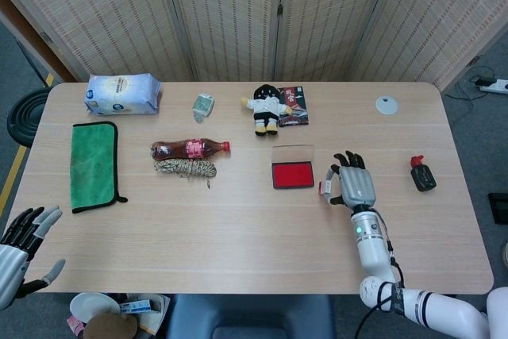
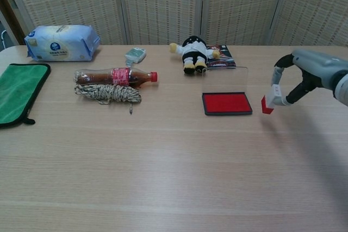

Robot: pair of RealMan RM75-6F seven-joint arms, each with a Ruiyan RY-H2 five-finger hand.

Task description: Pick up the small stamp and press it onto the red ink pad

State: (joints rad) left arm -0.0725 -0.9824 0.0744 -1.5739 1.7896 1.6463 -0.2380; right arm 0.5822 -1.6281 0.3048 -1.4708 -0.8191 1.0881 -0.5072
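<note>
Left hand is cut off at the head view's lower-left edge, fingers spread, grasping nothing; the chest view does not show it. Right hand pinches the stamp, red end tilted down-left, lifted off the counter just at 3 o'clock of the ink pad, apart from it. Pale wood counter; woven screens stand at 12 o'clock.

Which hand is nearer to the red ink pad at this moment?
The right. The right hand, holding the small stamp, is just beside the red ink pad on its right; the left hand hangs off the table's near left corner.
</note>
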